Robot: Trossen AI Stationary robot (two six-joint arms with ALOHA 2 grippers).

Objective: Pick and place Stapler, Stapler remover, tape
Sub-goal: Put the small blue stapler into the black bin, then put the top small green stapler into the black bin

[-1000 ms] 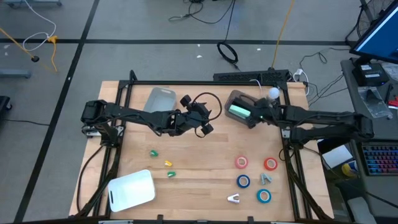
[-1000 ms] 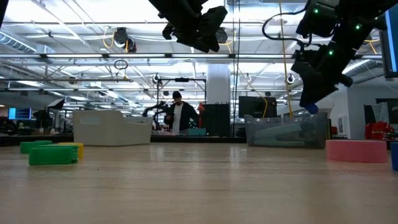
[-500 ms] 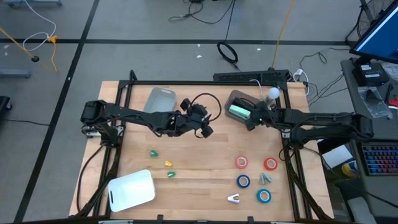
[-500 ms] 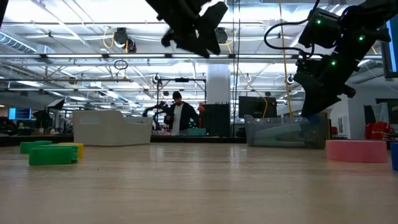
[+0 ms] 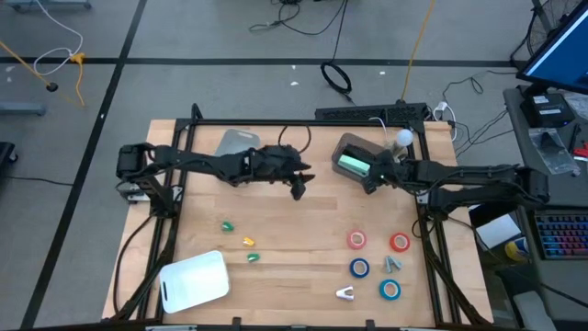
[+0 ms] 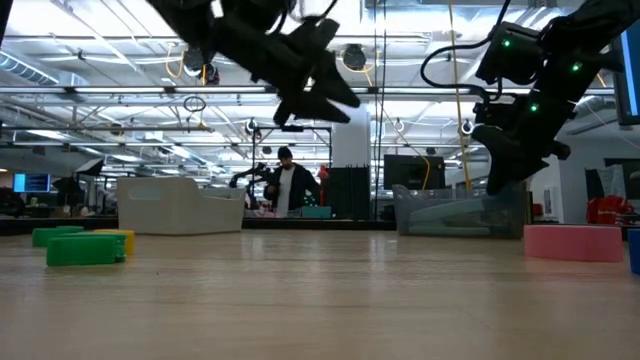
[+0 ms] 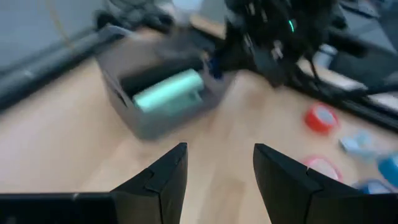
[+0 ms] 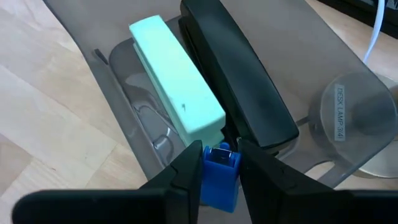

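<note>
- My left wrist view is smeared: the grey bin point(image 7: 155, 102) and the pale green stapler point(image 7: 169, 92) in it show only as soft shapes, and the red tape roll point(image 7: 321, 117) at 3 o'clock has no clear edge.
- In my right wrist view, the small blue item point(image 8: 219, 176) sits mostly covered between my jaws; I can't tell what it is.
- The low view crops a blue object point(image 6: 635, 250) at its 3 o'clock edge.

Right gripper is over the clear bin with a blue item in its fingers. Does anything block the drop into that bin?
Nothing visible stands between the right gripper, shut on the small blue item, and the clear bin. Inside, a mint-green stapler and a black stapler already fill much of the floor just ahead.
</note>
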